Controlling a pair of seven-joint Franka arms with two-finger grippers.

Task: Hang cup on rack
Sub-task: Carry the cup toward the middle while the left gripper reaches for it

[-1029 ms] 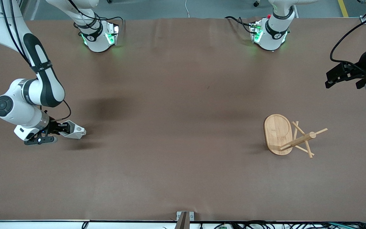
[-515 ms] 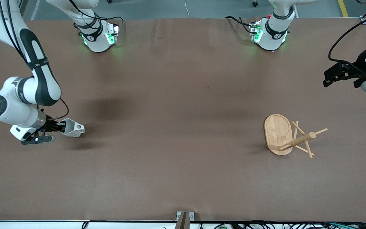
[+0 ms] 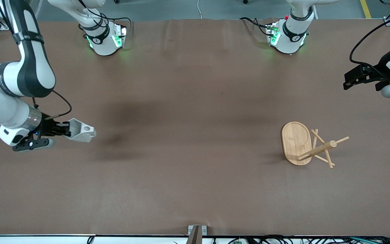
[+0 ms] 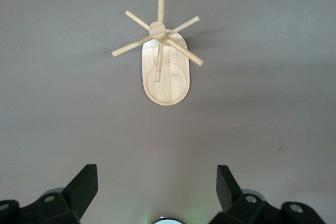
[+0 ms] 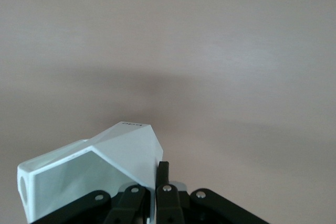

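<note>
Cup (image 3: 80, 130) sits pinched in the right gripper (image 3: 61, 130), fingers clamped tight on its wall, held up over the table's right-arm end; shadow on the cloth suggests it's off the surface. Handle tab with the hole points away from the gripper, likely so a peg can enter. Rack (image 3: 305, 144) stands upright, well apart, near the left arm's end. Left gripper (image 3: 350, 81) waits spread wide and empty, above the rack (image 4: 164, 59). Brown table cover (image 3: 195, 189), grey floor past the bases.
</note>
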